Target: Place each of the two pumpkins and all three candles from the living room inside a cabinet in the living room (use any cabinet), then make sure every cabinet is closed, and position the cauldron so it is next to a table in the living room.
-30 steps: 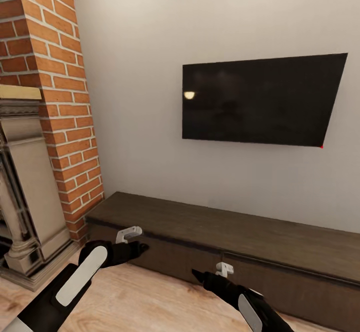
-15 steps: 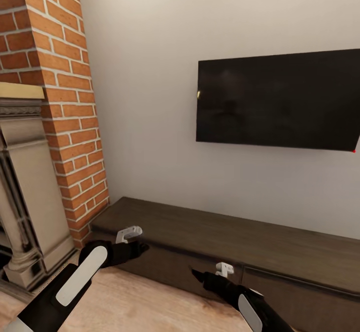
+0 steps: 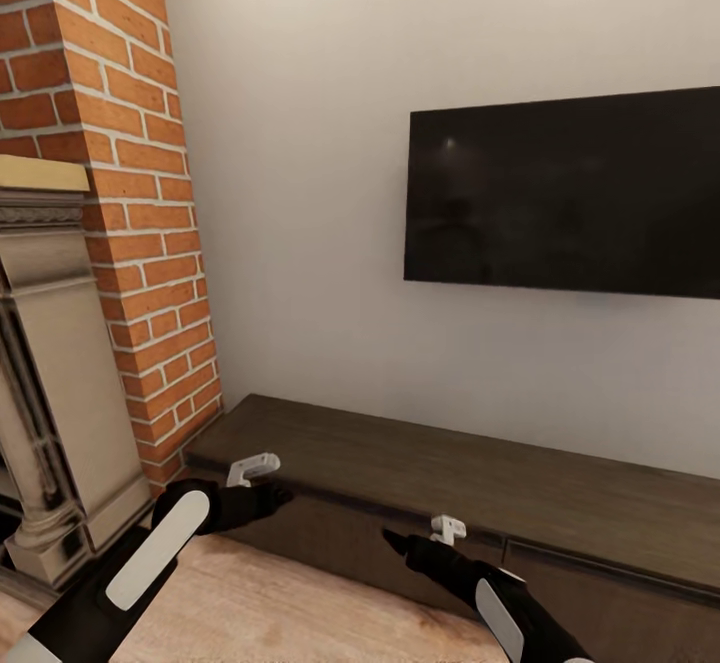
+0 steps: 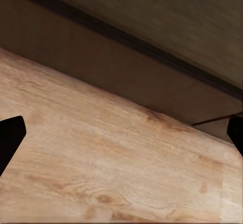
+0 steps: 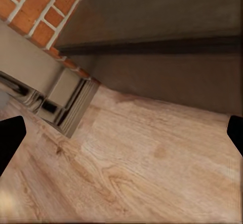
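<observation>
The long dark-brown cabinet [image 3: 450, 468] runs along the white wall, its flat fronts closed where they show. It also appears in the left wrist view [image 4: 152, 31] and the right wrist view [image 5: 167, 31]. My left gripper [image 3: 280, 492] hovers just before the cabinet's left end, open and empty [image 4: 121, 133]. My right gripper [image 3: 392, 542] hangs in front of the cabinet's middle front, also open with nothing between its fingers [image 5: 121, 133]. Pumpkins, candles, cauldron and coffee table are out of view.
A red brick chimney [image 3: 130, 193] with a beige fireplace surround [image 3: 50, 393] stands left of the cabinet. A black TV [image 3: 570, 193] hangs on the wall above it. Pale wood floor [image 3: 260, 603] lies under both arms.
The whole picture has slid right and the wall looks nearer, so the camera has moved. Both arms keep the same pose and both grippers stay open.
</observation>
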Motion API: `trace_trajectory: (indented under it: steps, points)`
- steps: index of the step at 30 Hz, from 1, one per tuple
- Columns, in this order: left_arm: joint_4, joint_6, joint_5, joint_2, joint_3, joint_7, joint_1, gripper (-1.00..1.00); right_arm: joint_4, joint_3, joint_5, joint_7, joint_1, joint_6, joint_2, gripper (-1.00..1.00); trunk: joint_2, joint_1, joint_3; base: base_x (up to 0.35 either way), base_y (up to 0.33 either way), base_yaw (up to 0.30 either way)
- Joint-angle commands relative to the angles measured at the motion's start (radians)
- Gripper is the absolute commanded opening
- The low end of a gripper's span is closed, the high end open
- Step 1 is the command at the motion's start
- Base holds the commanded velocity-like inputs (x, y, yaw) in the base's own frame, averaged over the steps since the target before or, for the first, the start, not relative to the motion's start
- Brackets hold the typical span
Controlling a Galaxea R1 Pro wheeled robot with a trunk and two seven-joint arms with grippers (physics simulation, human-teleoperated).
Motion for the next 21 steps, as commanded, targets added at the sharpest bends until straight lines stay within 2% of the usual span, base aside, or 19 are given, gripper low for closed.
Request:
trace_trajectory:
  steps: [1, 3, 8, 14, 21]
  points:
    - [-0.001, 0.005, 0.011, 0.001, 0.000, 0.010, -0.001, 1.00, 0.001, 0.002, -0.010, 0.000, 0.000, 0.007, 0.000, 1.00, -0.008, 0.004, -0.004, 0.000, 0.000, 0.000]
    - [-0.001, 0.016, 0.011, 0.001, 0.003, 0.010, -0.001, 1.00, 0.003, 0.002, -0.011, 0.000, 0.000, 0.007, 0.000, 1.00, -0.022, 0.011, -0.011, 0.000, 0.000, 0.000]
    - [-0.001, 0.043, 0.010, 0.001, 0.005, 0.009, -0.001, 1.00, 0.005, 0.001, -0.012, 0.003, 0.000, 0.006, 0.000, 1.00, -0.022, 0.011, -0.011, 0.000, 0.000, 0.000]
    - [-0.001, 0.043, 0.010, 0.003, 0.007, 0.007, -0.001, 1.00, 0.006, -0.001, -0.024, 0.003, 0.001, 0.008, 0.000, 1.00, -0.022, 0.011, -0.011, 0.000, 0.003, 0.000]
    - [-0.001, 0.044, 0.011, 0.006, 0.009, 0.006, -0.001, 1.00, 0.006, -0.001, -0.025, 0.004, 0.001, 0.008, -0.001, 1.00, -0.022, 0.011, -0.011, 0.000, 0.111, 0.000]
